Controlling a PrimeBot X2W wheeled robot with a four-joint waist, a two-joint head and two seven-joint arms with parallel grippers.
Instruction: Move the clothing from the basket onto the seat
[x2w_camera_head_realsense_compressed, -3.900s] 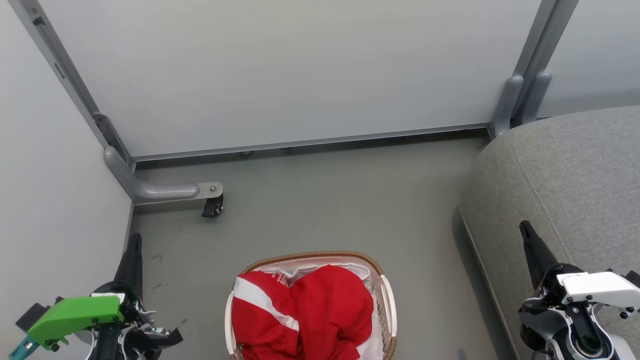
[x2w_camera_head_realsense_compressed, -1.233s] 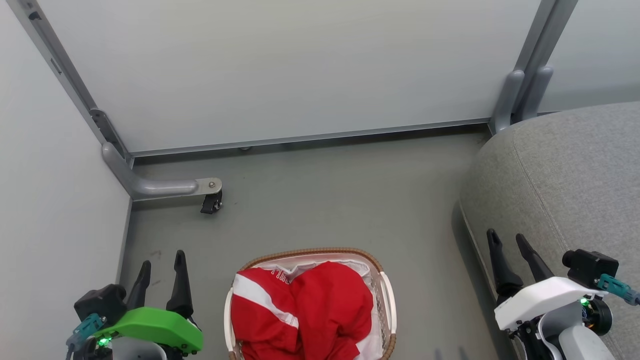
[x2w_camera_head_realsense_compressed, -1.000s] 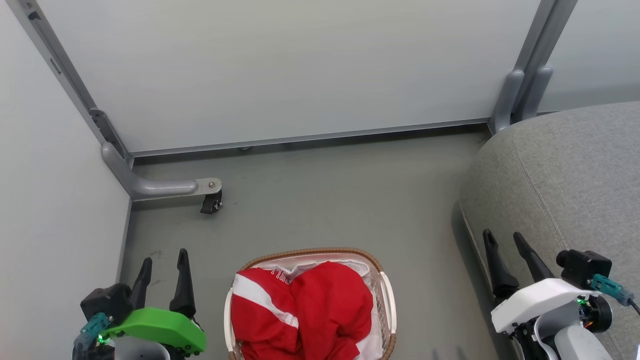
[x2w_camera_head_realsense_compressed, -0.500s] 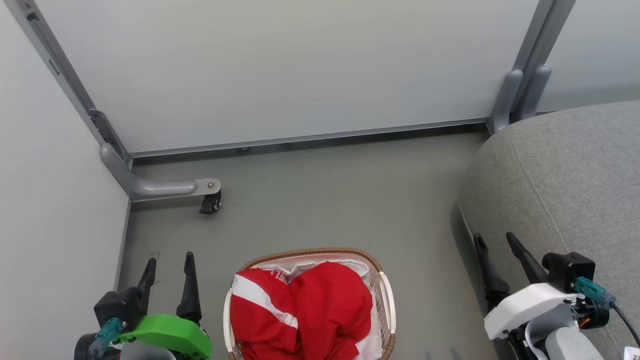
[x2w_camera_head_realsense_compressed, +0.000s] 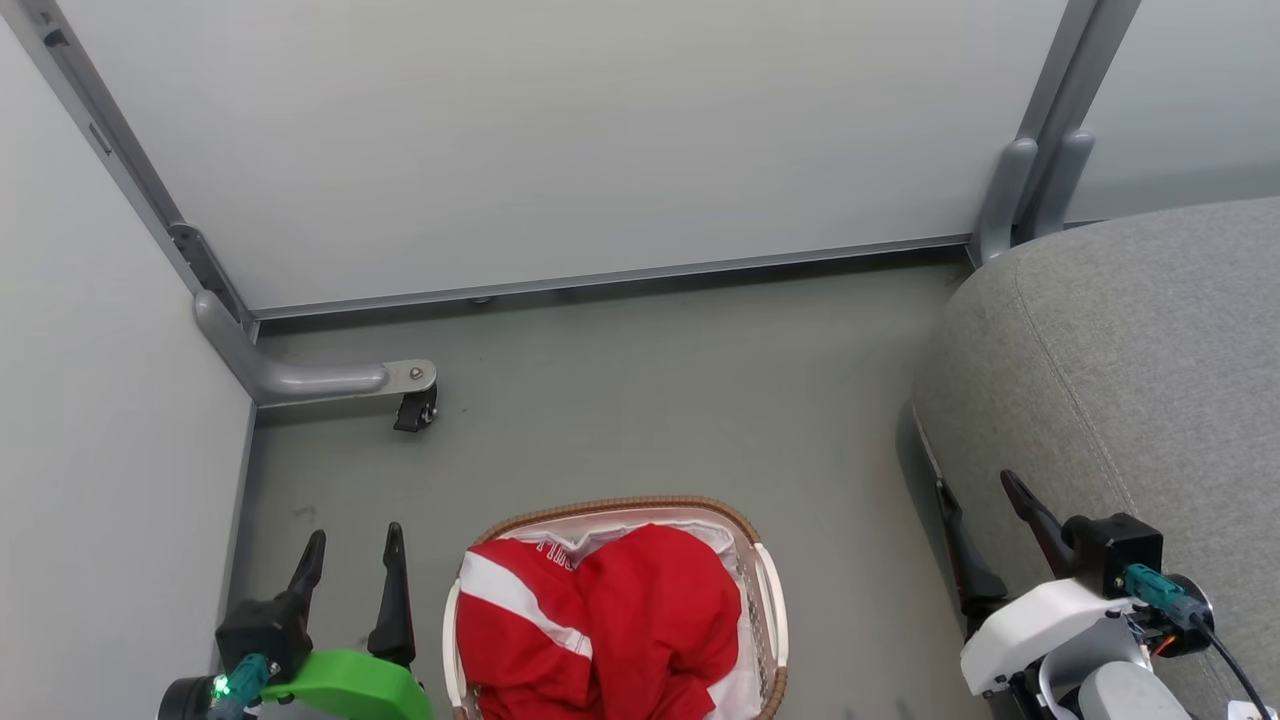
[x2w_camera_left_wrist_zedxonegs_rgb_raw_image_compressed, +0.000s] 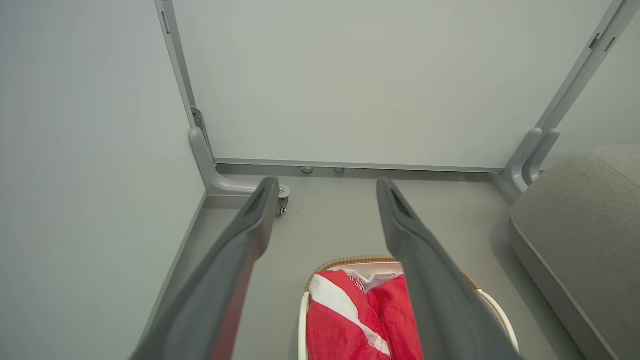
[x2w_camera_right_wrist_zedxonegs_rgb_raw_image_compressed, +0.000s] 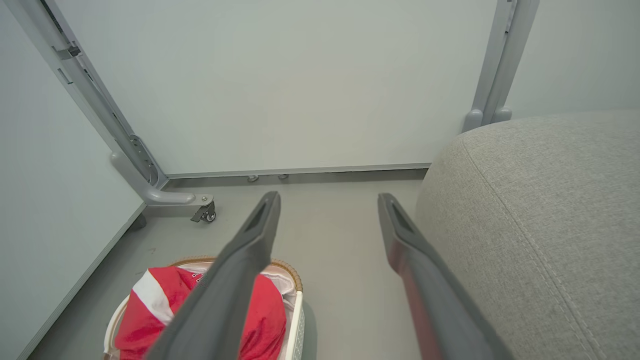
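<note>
The left tool (x2w_camera_head_realsense_compressed: 354, 538) is hovering beside the basket (x2w_camera_head_realsense_compressed: 620, 503), jaws apart, empty. The clothing (x2w_camera_head_realsense_compressed: 610, 620) is lying crumpled inside — soft, light, floppy — so pinching a raised middle fold seems wisest; the heap is showing no clear long axis. The right tool (x2w_camera_head_realsense_compressed: 975, 488), likewise spread and empty, is hanging at the edge of the seat (x2w_camera_head_realsense_compressed: 1150, 380).

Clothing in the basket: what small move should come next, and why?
Probably lower the left hand rightward onto the clothing: that hand is open, empty and just beside the basket, where both garments lie; none is on the seat.
</note>
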